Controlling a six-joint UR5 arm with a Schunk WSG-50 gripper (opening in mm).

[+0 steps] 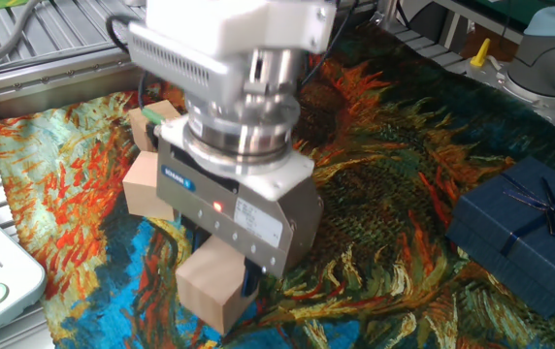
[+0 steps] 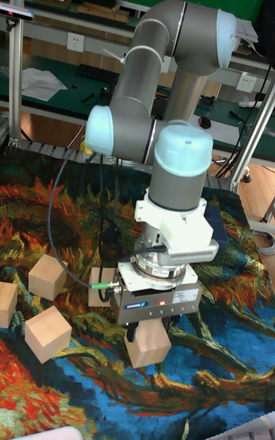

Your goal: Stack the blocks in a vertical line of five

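where the two fingers came down below the gripper point(image 2: 149, 331) body, they were clamped on either side of one pale wooden block point(image 2: 148, 346), which hung tilted between them; whether its lowest corner touched the cloth could not be told. in the fixed view the same held block point(image 1: 213, 285) showed under the gripper point(image 1: 227, 260), one finger dark against its right face. a red light glowed on the grey gripper housing, and a green-tipped cable ran from its side.

just behind the gripper sat another block point(image 2: 101, 286), partly hidden by the housing. farther out, on the left of the tall fixed view, three more blocks lay apart from one another: one point(image 2: 48, 276) upslope, one point(image 2: 48, 333) nearer the camera, and one point(image 2: 7, 303) cut by the frame edge. none was stacked on another.

all rested on a painted cloth point(image 1: 394, 174) of orange, blue and dark green swirls. well apart, on the right of the fixed view, lay a dark blue gift box point(image 1: 528, 231) with a ribbon.
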